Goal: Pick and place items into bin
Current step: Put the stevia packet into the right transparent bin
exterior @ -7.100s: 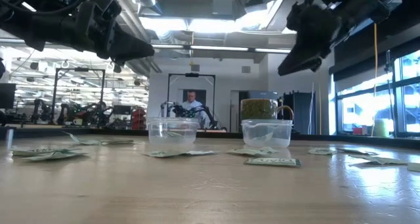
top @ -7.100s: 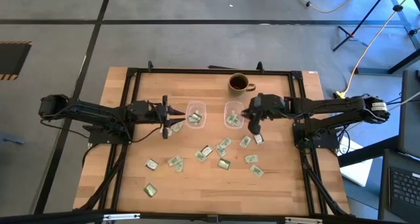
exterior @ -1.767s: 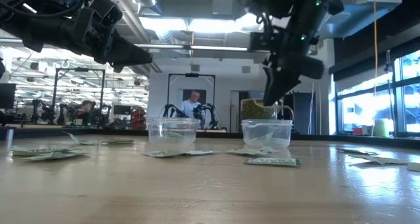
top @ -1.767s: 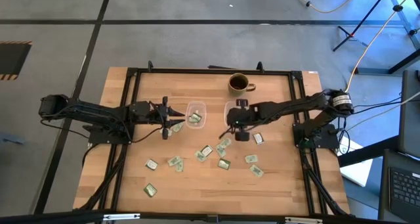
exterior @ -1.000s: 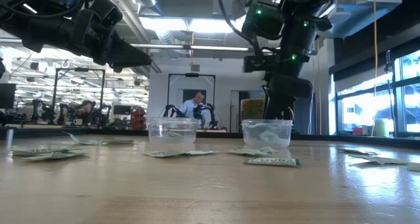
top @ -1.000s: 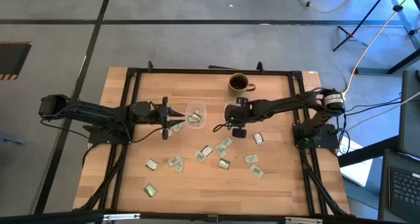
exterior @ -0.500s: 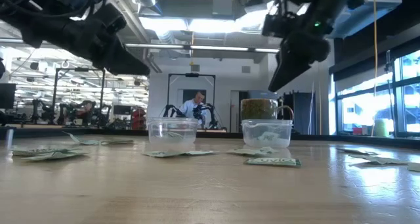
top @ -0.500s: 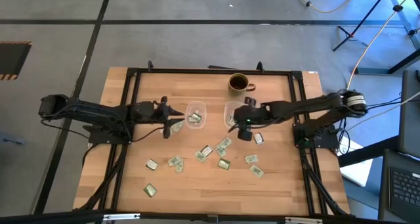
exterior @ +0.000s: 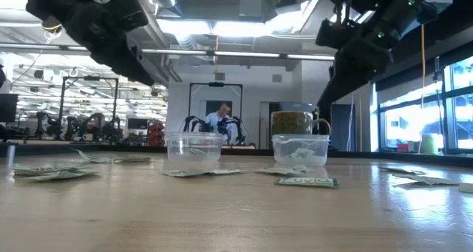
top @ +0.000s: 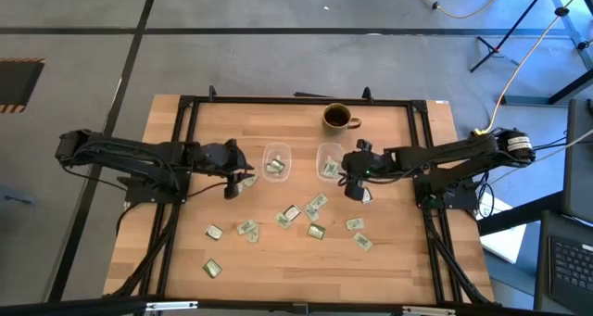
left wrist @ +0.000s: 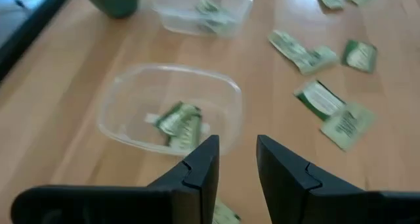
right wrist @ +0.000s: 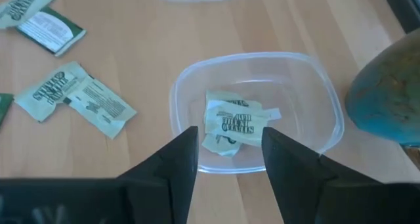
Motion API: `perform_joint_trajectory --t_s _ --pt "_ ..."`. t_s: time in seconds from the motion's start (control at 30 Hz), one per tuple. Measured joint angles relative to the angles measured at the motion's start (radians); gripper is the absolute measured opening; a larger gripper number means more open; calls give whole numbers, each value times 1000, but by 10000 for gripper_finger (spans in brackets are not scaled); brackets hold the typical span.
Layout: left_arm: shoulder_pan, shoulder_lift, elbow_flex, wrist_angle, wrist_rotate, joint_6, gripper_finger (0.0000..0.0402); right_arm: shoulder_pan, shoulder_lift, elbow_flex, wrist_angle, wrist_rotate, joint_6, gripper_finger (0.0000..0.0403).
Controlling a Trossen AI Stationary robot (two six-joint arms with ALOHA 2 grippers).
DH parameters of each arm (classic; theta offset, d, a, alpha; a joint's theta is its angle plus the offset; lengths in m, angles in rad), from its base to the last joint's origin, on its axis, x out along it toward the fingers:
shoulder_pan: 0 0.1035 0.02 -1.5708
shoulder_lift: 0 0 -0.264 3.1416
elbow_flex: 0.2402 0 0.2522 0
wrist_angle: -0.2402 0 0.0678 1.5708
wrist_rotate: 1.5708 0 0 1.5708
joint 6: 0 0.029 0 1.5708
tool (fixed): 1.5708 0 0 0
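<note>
Your right gripper (right wrist: 224, 148) hovers empty, fingers apart, beside the right bin (right wrist: 328, 112), which holds a few packets (right wrist: 233, 125). Your left gripper (left wrist: 233, 159), also parted and empty, hangs by the left bin (left wrist: 118, 99). More packets lie scattered on the table (top: 408, 260); overlapping ones risk a double pick.
</note>
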Motion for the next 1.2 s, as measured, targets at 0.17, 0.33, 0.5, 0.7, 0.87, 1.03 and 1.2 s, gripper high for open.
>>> perform_joint_trajectory --t_s 0.17,0.33,0.5,0.7,0.87,1.03,1.2 --pt "-56 31 0 -66 -62 -84 96 0 0 -22 16 0 -21 172" --pt "-68 119 0 -80 -111 -134 95 0 0 -23 18 0 -24 172" --pt "-66 219 0 -74 -139 -186 95 0 1 -23 14 0 -28 172" --pt "-66 318 0 -71 -154 -214 95 -1 1 -23 11 0 -30 172" --pt "-66 372 0 -32 -185 -214 95 -1 1 -23 11 0 -51 172" --pt "-66 426 0 23 -190 -212 95 -1 1 -23 10 0 -52 172" --pt "-66 482 0 25 -205 -213 95 -1 1 -23 10 0 -52 172"
